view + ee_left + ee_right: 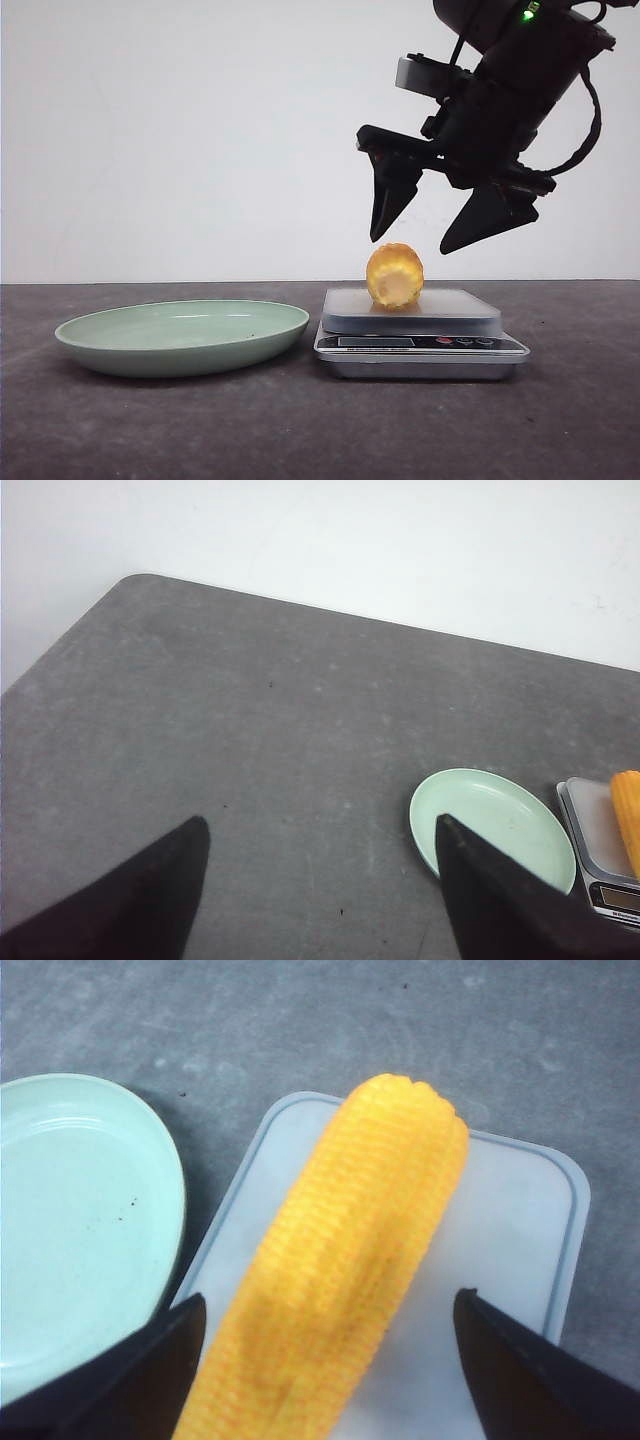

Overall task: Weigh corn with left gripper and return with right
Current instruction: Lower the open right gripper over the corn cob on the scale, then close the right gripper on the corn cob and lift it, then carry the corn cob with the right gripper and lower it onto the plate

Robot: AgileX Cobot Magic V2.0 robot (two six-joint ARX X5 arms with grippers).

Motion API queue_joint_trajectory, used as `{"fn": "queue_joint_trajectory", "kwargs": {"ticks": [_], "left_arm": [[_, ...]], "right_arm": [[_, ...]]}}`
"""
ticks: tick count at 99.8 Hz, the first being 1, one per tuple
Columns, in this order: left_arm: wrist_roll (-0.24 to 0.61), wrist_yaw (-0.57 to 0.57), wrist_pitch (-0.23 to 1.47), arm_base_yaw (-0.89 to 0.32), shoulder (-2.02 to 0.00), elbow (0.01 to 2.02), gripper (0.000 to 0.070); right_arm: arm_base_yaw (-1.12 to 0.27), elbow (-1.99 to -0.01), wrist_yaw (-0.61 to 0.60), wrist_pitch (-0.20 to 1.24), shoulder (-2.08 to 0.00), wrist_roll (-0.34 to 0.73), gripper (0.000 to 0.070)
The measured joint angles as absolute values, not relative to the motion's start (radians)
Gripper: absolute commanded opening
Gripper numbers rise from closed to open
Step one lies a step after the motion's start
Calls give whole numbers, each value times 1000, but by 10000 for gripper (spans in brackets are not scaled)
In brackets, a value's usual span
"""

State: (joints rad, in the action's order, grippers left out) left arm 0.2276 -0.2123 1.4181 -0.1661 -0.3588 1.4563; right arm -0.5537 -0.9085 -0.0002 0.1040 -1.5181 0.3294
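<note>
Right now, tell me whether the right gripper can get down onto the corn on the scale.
Probably yes. The right gripper hangs open just above the corn, its fingers spread wider than the cob, and nothing lies between them. The corn rests alone on the scale.

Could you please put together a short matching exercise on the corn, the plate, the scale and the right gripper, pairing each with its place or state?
Things:
1. yellow ridged corn cob
2. pale green shallow plate
3. silver kitchen scale
4. black right gripper with grey collar

Places or states:
A. open, above the corn
B. empty, left of the scale
C. lying on the weighing platform
D. on the grey table, right of the plate

Pairs: 1-C, 2-B, 3-D, 4-A
</note>
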Motion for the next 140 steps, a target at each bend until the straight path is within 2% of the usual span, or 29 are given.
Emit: {"fn": "queue_joint_trajectory", "kwargs": {"ticks": [20, 25, 37, 53, 80, 104, 120, 140], "left_arm": [[227, -212, 1418, -166, -359, 1456, 431], [228, -212, 1418, -166, -359, 1456, 431], [228, -212, 1418, -166, -359, 1456, 431], [228, -212, 1418, -166, -359, 1456, 431], [228, -212, 1418, -166, -359, 1456, 431], [227, -212, 1418, -166, -359, 1456, 431], [228, -211, 1418, -166, -359, 1456, 431], [228, -211, 1418, -166, -359, 1456, 431]], "right_arm": [[-561, -910, -8, 103, -1567, 348, 492], [-564, -910, -7, 103, -1573, 350, 464], [-570, -910, -4, 103, -1574, 354, 293], [-572, -910, -3, 103, -1574, 357, 0], [-577, -914, -1, 98, -1574, 375, 0], [-608, -1016, 1, 217, -1520, 345, 0], [-662, -1150, 1, 279, -1473, 330, 0], [-782, -1204, 31, 231, -1478, 325, 0]]}}
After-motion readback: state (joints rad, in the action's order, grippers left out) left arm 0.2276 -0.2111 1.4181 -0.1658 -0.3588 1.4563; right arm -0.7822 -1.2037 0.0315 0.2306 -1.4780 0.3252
